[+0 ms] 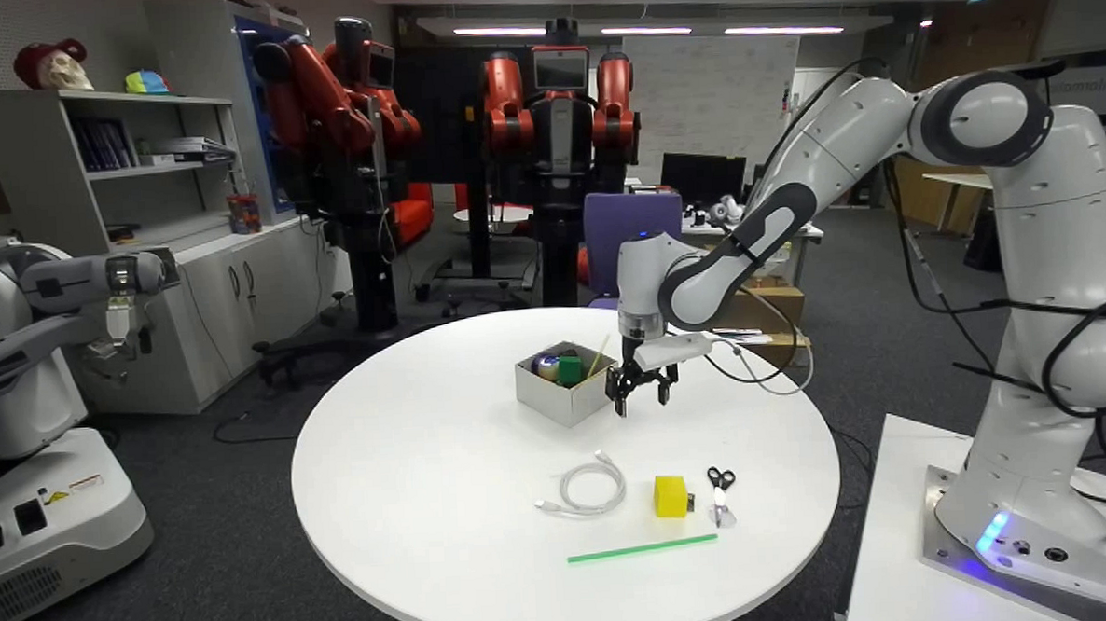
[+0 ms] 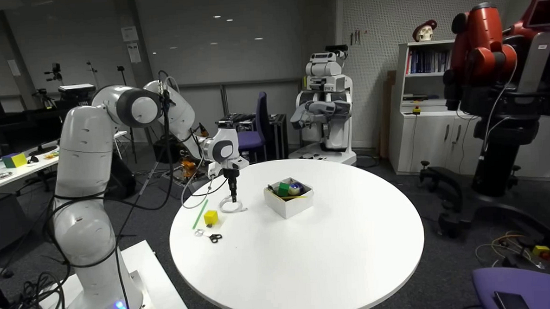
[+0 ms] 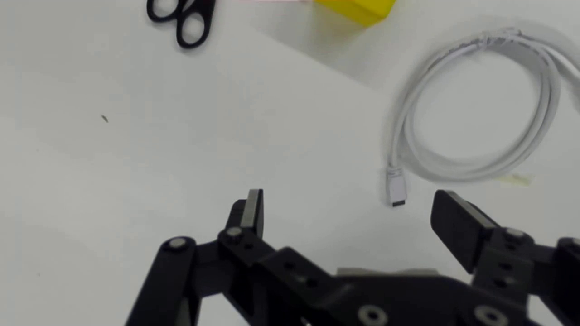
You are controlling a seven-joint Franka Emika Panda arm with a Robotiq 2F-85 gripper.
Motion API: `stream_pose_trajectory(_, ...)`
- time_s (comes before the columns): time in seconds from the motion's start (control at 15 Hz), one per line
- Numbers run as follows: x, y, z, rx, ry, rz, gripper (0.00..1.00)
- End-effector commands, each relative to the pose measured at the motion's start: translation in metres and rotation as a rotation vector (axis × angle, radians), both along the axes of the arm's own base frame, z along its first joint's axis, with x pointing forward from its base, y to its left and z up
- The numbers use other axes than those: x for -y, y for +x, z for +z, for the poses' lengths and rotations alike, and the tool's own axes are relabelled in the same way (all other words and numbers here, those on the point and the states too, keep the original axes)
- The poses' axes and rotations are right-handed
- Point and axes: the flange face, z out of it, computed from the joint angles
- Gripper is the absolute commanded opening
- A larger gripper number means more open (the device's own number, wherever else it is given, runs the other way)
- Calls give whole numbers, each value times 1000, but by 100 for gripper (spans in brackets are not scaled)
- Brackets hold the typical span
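Gripper (image 3: 348, 201): spread wide above the table (image 1: 413, 531), my tips well apart; in an exterior view the fingers (image 2: 233, 189) line up one behind another, hiding the gap there.
Pale edge (image 3: 358, 271): a sliver at the bottom of my wrist view, mostly covered by my gripper; I cannot tell what it belongs to.
Box (image 1: 540, 400): on the table near my gripper, which covers its corner in an exterior view. Its walls hide the lower parts of a green block (image 2: 283, 189), a ball (image 2: 296, 189) and a yellow stick (image 2: 294, 197); darker bits inside are unclear.
Cable (image 3: 552, 86): coiled on the table beyond my tips; my wrist view cuts off one end, while the nearer plug (image 3: 397, 186) shows whole. In an exterior view my fingers hide part of the coil.
Cube (image 1: 669, 497): yellow, cut off by the top of my wrist view; the dark thing (image 1: 691, 502) just beside it is too small to tell.
Scissors (image 1: 720, 487): only black handles show in my wrist view.
Strip (image 1: 643, 549): green, flat, farther from me than the cube.
Red robot (image 2: 486, 38): cut off by an exterior view's edge.
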Motion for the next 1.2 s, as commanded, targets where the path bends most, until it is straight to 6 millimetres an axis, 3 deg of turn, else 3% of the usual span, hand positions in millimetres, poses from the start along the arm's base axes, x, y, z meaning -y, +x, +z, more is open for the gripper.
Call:
stream_pose_trajectory(0.0, -14, -10, -8, -73, 29, 56, 100)
stream_pose_trajectory(0.27, -27, -14, -31, -65, 29, 70, 100)
stream_pose_trajectory(0.87, -28, -11, -87, 19, 73, 86, 100)
stream_pose_trajectory(1.13, -33, -11, -103, 26, 117, 95, 100)
